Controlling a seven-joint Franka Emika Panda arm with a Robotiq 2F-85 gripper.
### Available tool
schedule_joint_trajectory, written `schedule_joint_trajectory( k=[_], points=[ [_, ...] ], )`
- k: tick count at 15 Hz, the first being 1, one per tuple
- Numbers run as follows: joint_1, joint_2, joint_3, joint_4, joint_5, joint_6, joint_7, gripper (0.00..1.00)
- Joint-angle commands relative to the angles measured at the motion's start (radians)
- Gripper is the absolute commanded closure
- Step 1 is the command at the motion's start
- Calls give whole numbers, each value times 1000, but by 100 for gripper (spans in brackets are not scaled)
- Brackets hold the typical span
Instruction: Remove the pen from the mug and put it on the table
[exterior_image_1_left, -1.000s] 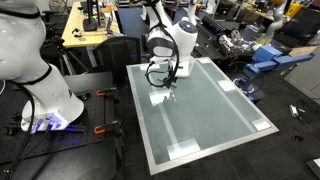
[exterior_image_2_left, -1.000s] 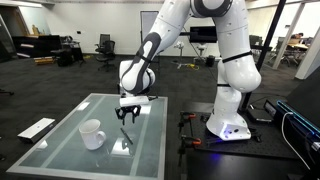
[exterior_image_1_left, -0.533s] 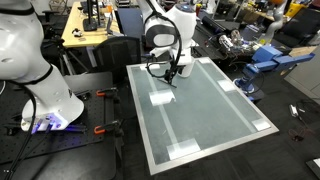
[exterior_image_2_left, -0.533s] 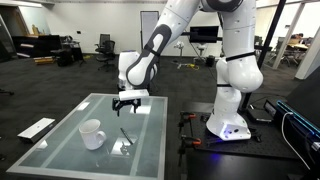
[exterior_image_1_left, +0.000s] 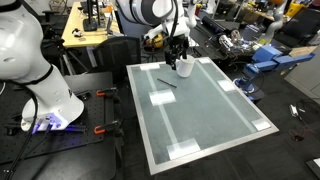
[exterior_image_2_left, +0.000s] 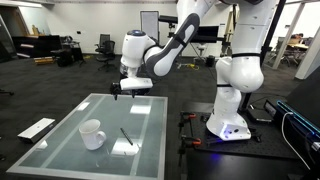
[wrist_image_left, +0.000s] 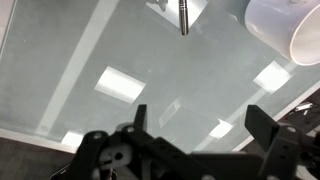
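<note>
The dark floor (exterior_image_2_left: 55, 85) ran through a large open room. A wooden desk (exterior_image_1_left: 82, 36) stood at the back. An office chair (exterior_image_2_left: 105, 46) and a white panel (exterior_image_2_left: 148, 20) stood by the far wall.

The bench (exterior_image_2_left: 100, 108) has a smooth, glossy top, glass-like, pale grey-green, mirroring the ceiling lights; the mug (exterior_image_2_left: 92, 133) is smooth, glossy white, ceramic by the look; the pen (wrist_image_left: 183, 15) is dark grey with a dull metallic sheen; the pincer (wrist_image_left: 200, 120) is matt black, plastic or metal unclear.
</note>
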Motion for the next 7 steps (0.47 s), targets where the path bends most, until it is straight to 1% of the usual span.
schedule_joint_trajectory(
  k=[1,3,7],
  points=[
    [-64,-16,68,-4,4,-2,1,0],
    [-74,-13,79,-4,6,-3,0,0],
    [-76,1,76,-3,4,-3,1,0]
  ],
)
